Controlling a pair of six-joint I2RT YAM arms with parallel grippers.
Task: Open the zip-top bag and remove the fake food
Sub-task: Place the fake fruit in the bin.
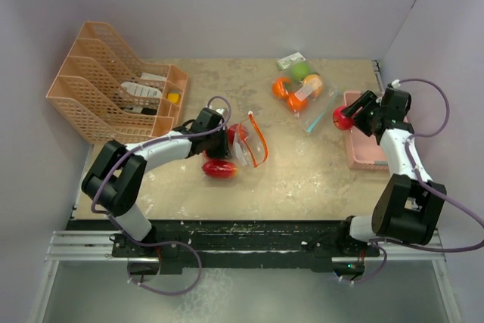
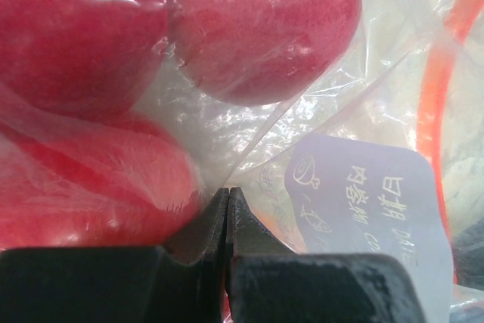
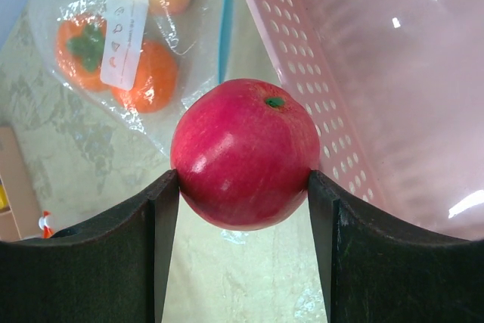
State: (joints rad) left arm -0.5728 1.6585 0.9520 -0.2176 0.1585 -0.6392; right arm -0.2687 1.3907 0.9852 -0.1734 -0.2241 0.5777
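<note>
- Right gripper (image 3: 243, 187) is clamped on a red apple (image 3: 243, 153), one finger on each flank and the green stem dimple turned up toward the wrist camera.
- From overhead, that apple hangs just outside the left rim of the pink basket (image 1: 364, 153), near its far corner. The wrist view puts it beside the perforated wall, over the table (image 1: 310, 179) and not over the basket's floor.
- Left gripper (image 2: 228, 200) has its jaws pressed flat together, tips against the clear film of the orange-zip bag (image 1: 249, 140). I cannot tell whether a fold of film is caught between them.
- This orange-zip bag lies well to the left of the basket, about mid-table.
- Bagged red fruits (image 2: 261, 28) fill the left wrist view behind the film: two apples above the fingertips and an oblong, mango-like one low on the left, pressed close to the left finger. A white label (image 2: 355, 213) with printed characters sits on the bag just right of the tips.
- The blue-zip bag (image 1: 306, 92) lies near the basket's far-left corner, just apart from the held apple. It holds orange fruits (image 1: 286, 90) and a green apple (image 1: 300, 71) at the end farthest from the basket.
- A peach file rack (image 1: 98, 88) stands at the table's far side from the basket, with small items in its slots.
</note>
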